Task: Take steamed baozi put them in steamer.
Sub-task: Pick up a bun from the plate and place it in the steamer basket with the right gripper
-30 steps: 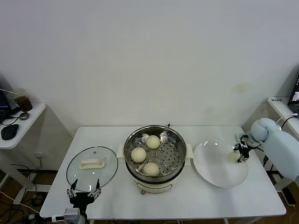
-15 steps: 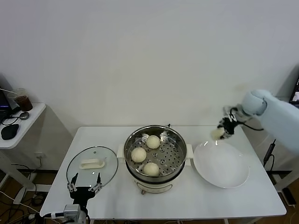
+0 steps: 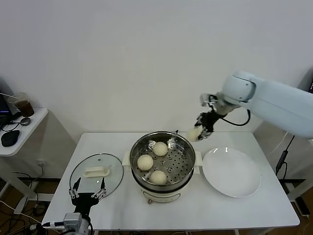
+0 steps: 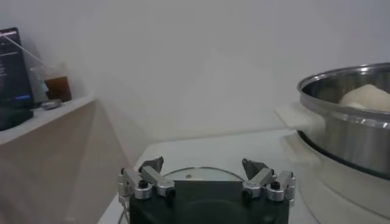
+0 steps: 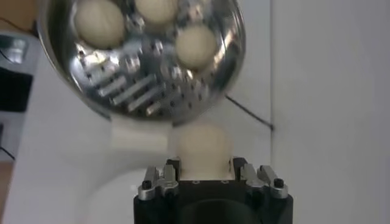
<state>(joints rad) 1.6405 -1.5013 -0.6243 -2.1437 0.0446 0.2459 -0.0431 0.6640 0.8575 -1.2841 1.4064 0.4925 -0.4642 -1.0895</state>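
Three buns [image 3: 154,162] already sit on the perforated tray of the steamer [image 3: 163,141], and the fourth bun [image 3: 194,134] is clamped between the narrowed fingers of the right gripper [image 3: 200,128]; a second ago that gripper was low over the far edge of the white plate [image 3: 231,172] with the bun, and it has since lifted and swung across toward the pot, so the plate now lies bare and the last carry is, by my reading, nearly done.

From the held bun outward: just below and beside it is the steamer's back right rim, with the white side handle [image 3: 197,162] under it; the bun hangs above the rim rather than over the tray, so it probably needs a little more travel inward before any release; the right wrist view shows the bun [image 5: 203,146] pinched at the fingertips with the pot [image 5: 141,55] beyond it, three buns grouped on one side and bare holes on the nearer side, which looks like the open room for this one; the rim is the edge to clear.

Farther off, the left gripper [image 3: 88,196] hangs wide open and idle by the glass lid [image 3: 96,176], well apart from the pot; it holds nothing.
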